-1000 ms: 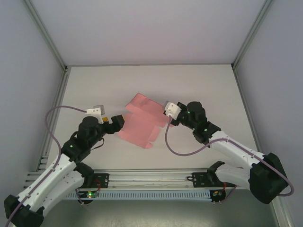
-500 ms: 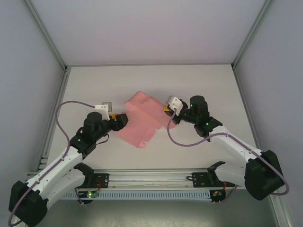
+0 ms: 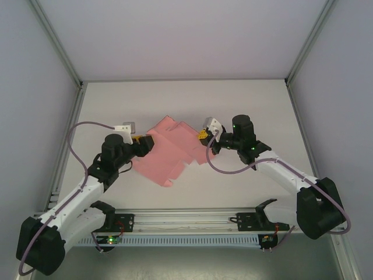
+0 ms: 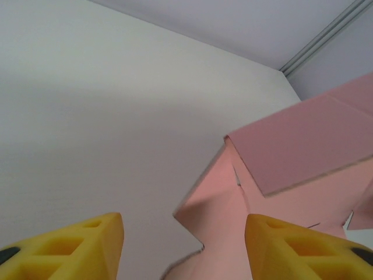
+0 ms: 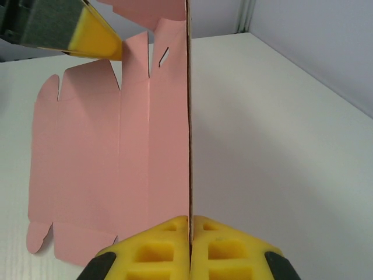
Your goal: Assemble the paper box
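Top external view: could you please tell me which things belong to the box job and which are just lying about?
Job: paper box; right end effector, clamped on its edge; left end effector, open beside it.
Just there: table; purple cables.

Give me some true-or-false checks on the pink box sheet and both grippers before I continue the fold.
1. The right gripper is clamped on an edge of the paper box. True.
2. The left gripper is fully shut. False: its jaws stand apart, with a corner of the sheet ahead of the gap.
3. The paper box is already folded into a closed box. False: it is an open, creased sheet with flaps.
4. In the top view the paper box sits between the two grippers. True.
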